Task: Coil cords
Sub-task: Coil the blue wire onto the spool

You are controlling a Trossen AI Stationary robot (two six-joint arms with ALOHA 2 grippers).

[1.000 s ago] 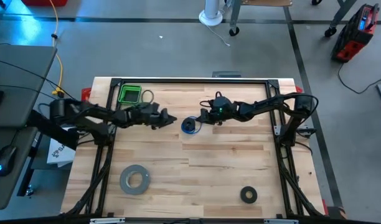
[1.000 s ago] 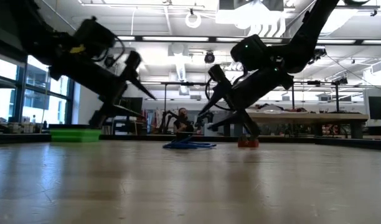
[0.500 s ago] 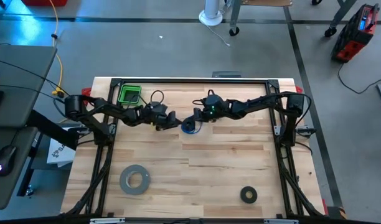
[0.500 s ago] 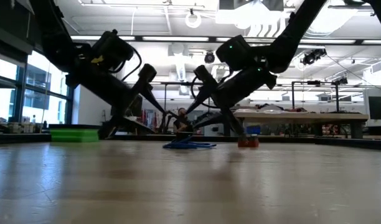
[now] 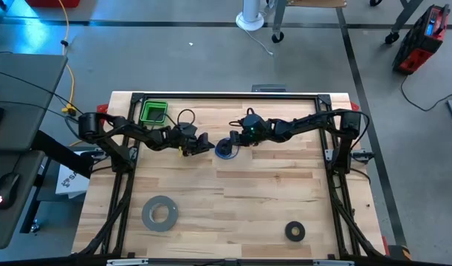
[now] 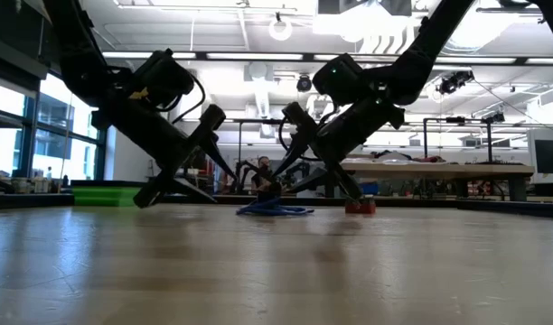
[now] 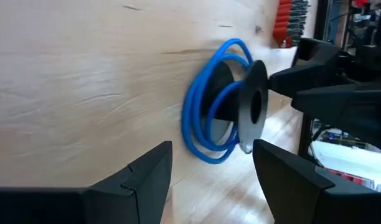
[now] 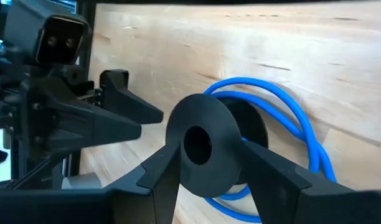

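Observation:
The blue cord (image 5: 224,150) lies in loose loops on the wooden table (image 5: 270,192), wound around a small black spool (image 7: 249,112) that stands on end. My left gripper (image 5: 208,145) hovers open just left of the spool, with the cord (image 7: 200,124) ahead of its fingers. My right gripper (image 5: 231,140) comes from the right and is open. Its two fingers stand on either side of the spool's upper flange (image 8: 200,146). In the low view the cord (image 6: 275,209) rests flat on the tabletop. My right gripper's fingers (image 8: 162,177) flank the rim of the spool's upper flange (image 8: 178,134), slanting down from the table's right. I cannot tell whether they touch it. The spool stands on the table.
A green bin (image 5: 153,112) sits at the far left corner. A large grey tape roll (image 5: 159,213) lies near the front left and a black ring (image 5: 295,231) near the front right. Bare wood stretches across the table's middle and front.
My left gripper has sunk toward the table and tipped further down, closing in on the spool from the left. My right gripper has hardly moved, and its fingers stand around the spool's flange. The cord and spool have stayed in place.

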